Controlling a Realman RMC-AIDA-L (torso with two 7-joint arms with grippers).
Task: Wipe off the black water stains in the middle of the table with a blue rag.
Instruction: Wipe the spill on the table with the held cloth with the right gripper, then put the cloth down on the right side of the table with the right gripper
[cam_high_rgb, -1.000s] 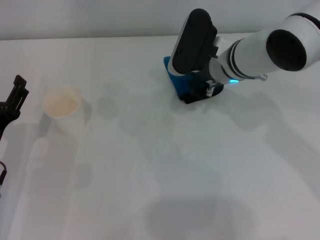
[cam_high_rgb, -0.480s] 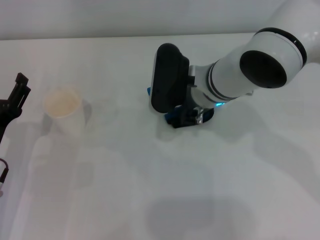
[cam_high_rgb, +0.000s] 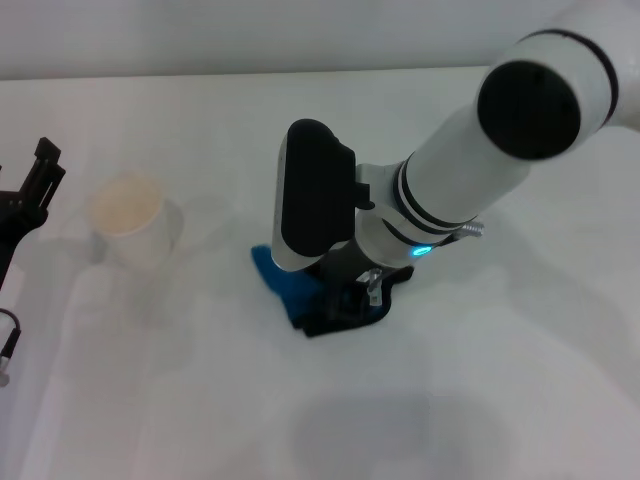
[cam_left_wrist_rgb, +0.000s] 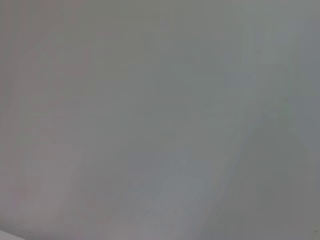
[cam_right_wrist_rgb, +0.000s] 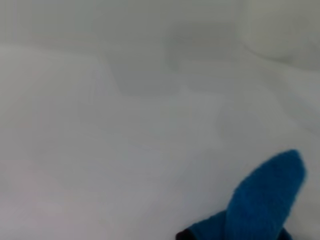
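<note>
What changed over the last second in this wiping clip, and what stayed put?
The right gripper dragged the blue rag across the table from the far middle toward the robot and to its left, ending nearer the paper cup. It kept hold of the rag throughout. No dark stain is visible now. The cup stayed in place, and the left gripper stayed parked at the table's left edge.

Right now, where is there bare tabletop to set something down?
Bare table lies on the robot's right of the right gripper and blue rag, and along the far edge. It is tighter between the rag and the paper cup, near the left gripper.
</note>
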